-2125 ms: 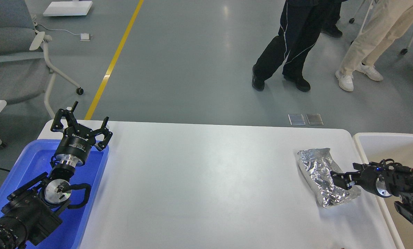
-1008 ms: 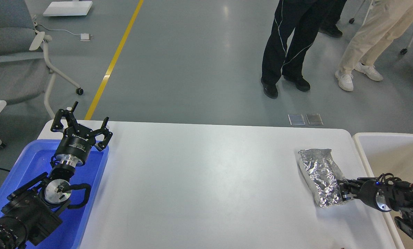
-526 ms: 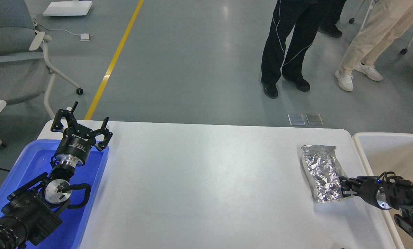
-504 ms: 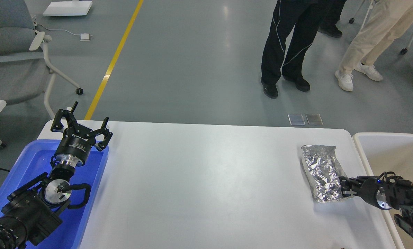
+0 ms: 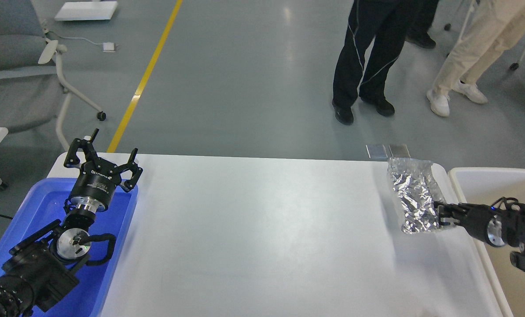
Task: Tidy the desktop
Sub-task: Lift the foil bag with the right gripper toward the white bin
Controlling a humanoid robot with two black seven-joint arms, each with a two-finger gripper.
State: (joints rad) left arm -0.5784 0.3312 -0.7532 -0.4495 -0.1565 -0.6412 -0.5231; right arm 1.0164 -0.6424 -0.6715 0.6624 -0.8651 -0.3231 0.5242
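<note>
The white desktop (image 5: 262, 229) fills the lower middle of the head view. A crumpled silver foil bag (image 5: 413, 193) is lifted off the desktop near its far right corner. My right gripper (image 5: 440, 216) comes in from the right and is shut on the bag's lower right edge. My left gripper (image 5: 103, 159) is open and empty, held above the far end of the blue tray (image 5: 42, 207) at the desktop's left edge.
A cream-white bin (image 5: 486, 180) stands right of the desktop, under my right arm. Three people (image 5: 372, 53) stand on the floor beyond the table. A grey chair (image 5: 16, 66) stands at the far left.
My right gripper moved down onto the foil bag's near right edge, shut on it, and has raised it up. The left arm has not moved.
</note>
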